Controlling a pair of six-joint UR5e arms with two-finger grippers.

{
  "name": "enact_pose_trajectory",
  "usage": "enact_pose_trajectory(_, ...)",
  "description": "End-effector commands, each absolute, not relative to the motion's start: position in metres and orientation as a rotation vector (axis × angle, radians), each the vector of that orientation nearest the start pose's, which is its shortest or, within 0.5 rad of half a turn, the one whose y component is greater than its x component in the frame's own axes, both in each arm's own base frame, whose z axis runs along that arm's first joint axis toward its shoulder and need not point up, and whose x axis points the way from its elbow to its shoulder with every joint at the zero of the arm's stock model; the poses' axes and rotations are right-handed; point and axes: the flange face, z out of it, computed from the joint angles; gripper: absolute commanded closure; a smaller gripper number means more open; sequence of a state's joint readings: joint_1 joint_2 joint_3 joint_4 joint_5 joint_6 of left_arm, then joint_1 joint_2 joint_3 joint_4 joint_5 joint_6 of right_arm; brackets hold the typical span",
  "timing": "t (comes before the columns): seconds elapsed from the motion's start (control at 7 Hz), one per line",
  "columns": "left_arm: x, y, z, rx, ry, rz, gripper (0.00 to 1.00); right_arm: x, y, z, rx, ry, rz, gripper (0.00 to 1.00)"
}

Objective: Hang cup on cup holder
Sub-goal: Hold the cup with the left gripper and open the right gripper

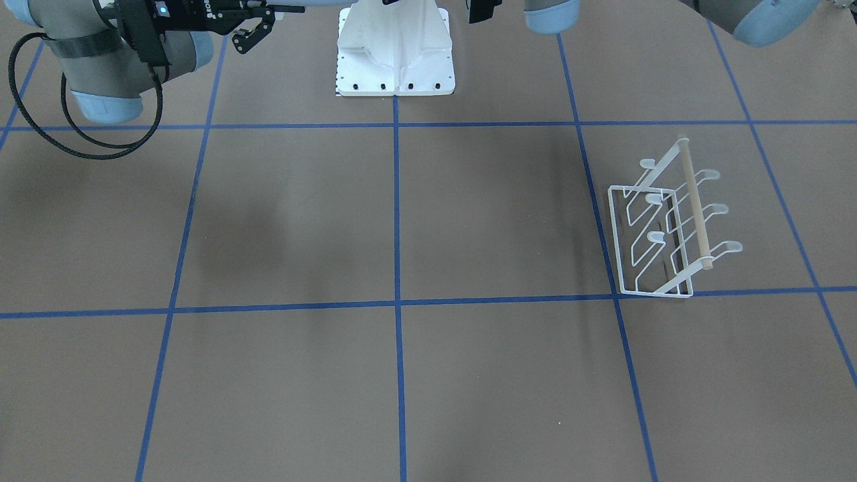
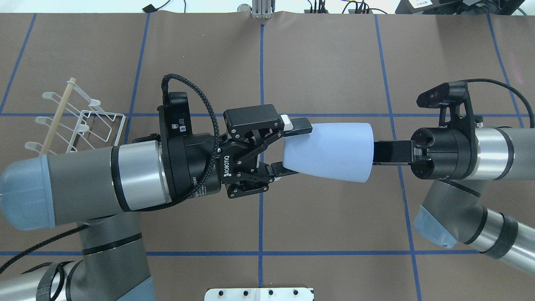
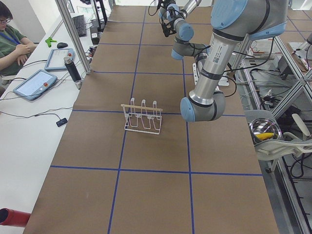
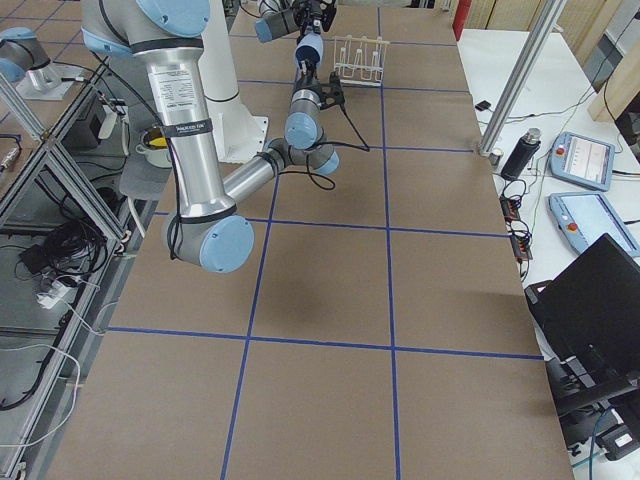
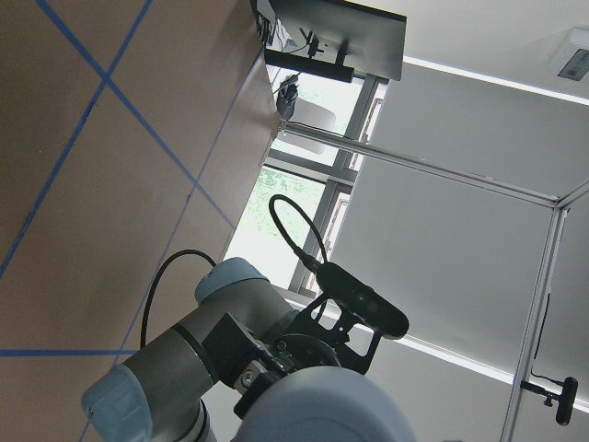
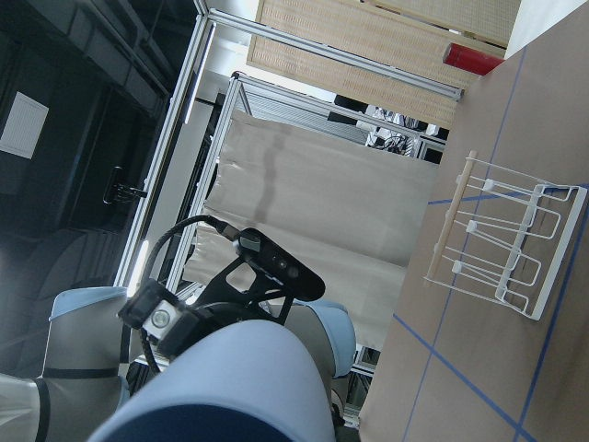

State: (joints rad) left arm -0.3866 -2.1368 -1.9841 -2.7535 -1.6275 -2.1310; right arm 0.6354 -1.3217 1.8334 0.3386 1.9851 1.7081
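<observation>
While the right tool (image 2: 391, 151) is pinching the wide rim of the cup (image 2: 328, 152) in mid-air, we are watching the left tool (image 2: 297, 148) straddling its narrow base, fingers spread, though we cannot tell if they are gripping. The cup is lying level, base pointing toward the cup holder (image 1: 695, 207), which is standing on the surface (image 2: 334, 62) nearer the left arm.
</observation>
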Motion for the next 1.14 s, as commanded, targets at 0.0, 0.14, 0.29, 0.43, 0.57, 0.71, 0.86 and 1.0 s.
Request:
enact_pose_trajectory(0.0,0.3904,-0.2967,0.0554,-0.227,2.193,-0.479,0.38,-0.2926,-0.3306,0.2484,0.393,-2.302,-0.124,1.00)
enact_pose_trajectory(0.14,0.3903,-0.2965,0.0547,-0.228,2.195,-0.477,0.49,-0.2935,-0.3305,0.2489,0.391,-2.301,-0.124,1.00)
enact_pose_trajectory(0.29,0.3911,-0.2968,0.0558,-0.230,2.192,-0.479,0.62,-0.2939,-0.3307,0.2494,0.390,-2.300,-0.124,1.00)
enact_pose_trajectory(0.43,0.3904,-0.2966,0.0554,-0.233,2.193,-0.480,0.91,-0.2952,-0.3309,0.2504,0.387,-2.297,-0.123,1.00)
enact_pose_trajectory(0.57,0.3904,-0.2966,0.0554,-0.237,2.193,-0.482,1.00,-0.2962,-0.3297,0.2498,0.385,-2.301,-0.121,0.25)
enact_pose_trajectory(0.71,0.3897,-0.2963,0.0551,-0.238,2.194,-0.482,1.00,-0.2972,-0.3280,0.2484,0.384,-2.311,-0.109,0.00)
enact_pose_trajectory(0.86,0.3891,-0.2959,0.0547,-0.239,2.195,-0.480,1.00,-0.2979,-0.3278,0.2483,0.382,-2.310,-0.107,0.00)
enact_pose_trajectory(1.0,0.3891,-0.2960,0.0547,-0.239,2.196,-0.481,1.00,-0.2968,-0.3279,0.2510,0.382,-2.306,-0.104,0.00)
